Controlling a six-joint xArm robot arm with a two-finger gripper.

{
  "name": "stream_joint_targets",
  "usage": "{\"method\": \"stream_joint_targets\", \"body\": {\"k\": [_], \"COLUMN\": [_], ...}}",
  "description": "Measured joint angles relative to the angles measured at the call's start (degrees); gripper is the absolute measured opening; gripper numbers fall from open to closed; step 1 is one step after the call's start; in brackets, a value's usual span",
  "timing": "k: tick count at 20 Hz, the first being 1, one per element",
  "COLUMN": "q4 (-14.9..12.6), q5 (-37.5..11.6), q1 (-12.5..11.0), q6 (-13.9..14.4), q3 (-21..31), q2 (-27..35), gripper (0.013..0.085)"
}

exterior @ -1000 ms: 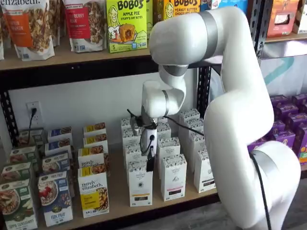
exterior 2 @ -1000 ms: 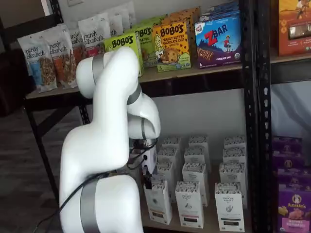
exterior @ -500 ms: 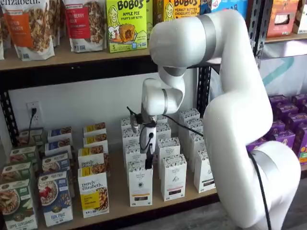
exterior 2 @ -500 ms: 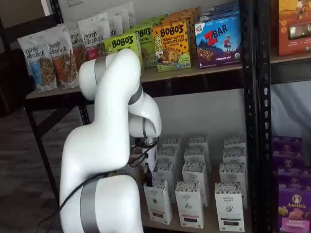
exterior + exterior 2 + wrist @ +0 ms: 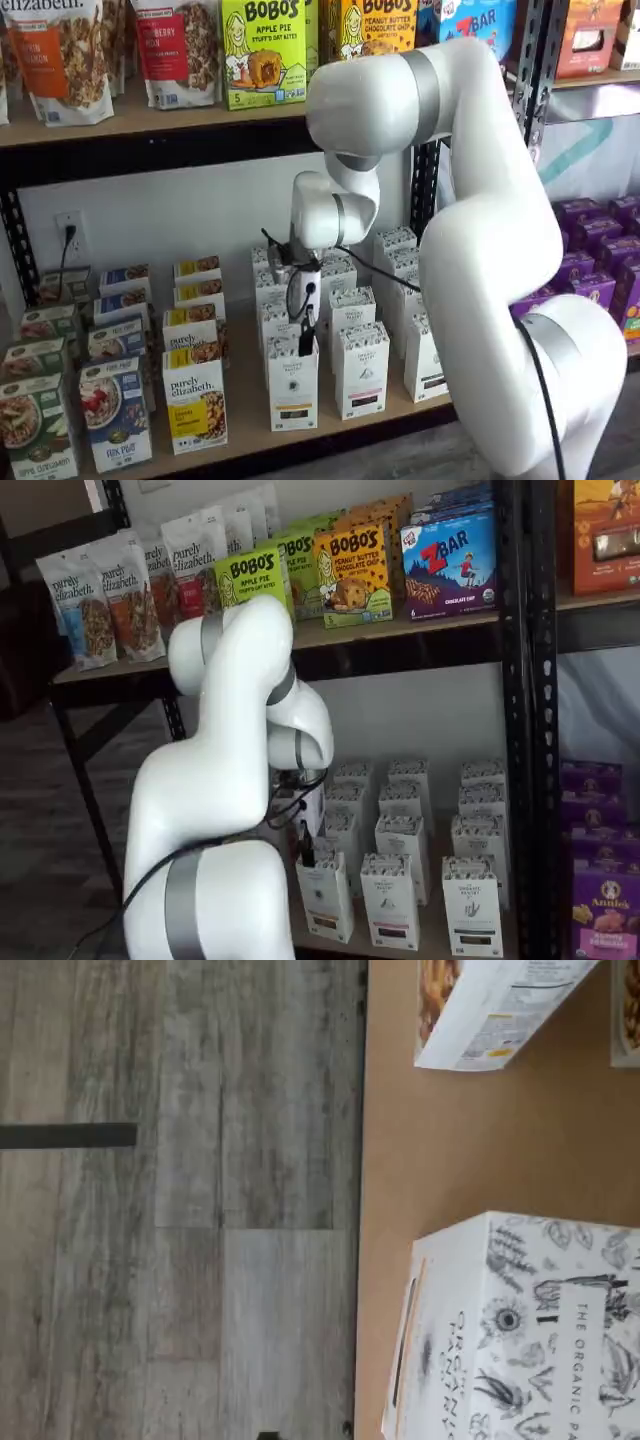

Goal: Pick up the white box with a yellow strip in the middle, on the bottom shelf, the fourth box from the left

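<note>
The white box (image 5: 293, 385) stands at the front of a row of like white cartons on the bottom shelf (image 5: 245, 405). It also shows in a shelf view (image 5: 325, 900). My gripper (image 5: 306, 340) hangs just above the box's top, and in a shelf view (image 5: 307, 853) its black fingers sit at the box's upper edge. No gap shows between the fingers and no box is in them. The wrist view shows the box's speckled top (image 5: 545, 1320) and the tan shelf board (image 5: 440, 1140) beside its black front rail.
Purely elizabeth boxes (image 5: 196, 405) stand just left of the white box, one in the wrist view (image 5: 490, 1010). More white cartons (image 5: 361, 370) stand to its right and behind. An upper shelf with Bobo's boxes (image 5: 263, 50) is overhead. Grey plank floor (image 5: 180, 1200) lies past the rail.
The arm has swung a little to the left, and the gripper has drifted slightly left over the white box's top.
</note>
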Motion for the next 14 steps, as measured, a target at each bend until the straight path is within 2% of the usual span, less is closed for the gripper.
{"method": "stream_joint_targets", "body": {"k": [14], "q4": [-1.3], "q5": [0.5], "q1": [-0.6], "q6": [0.6], "q3": [-6.3], "q2": [5.6], "gripper": [0.0850]}}
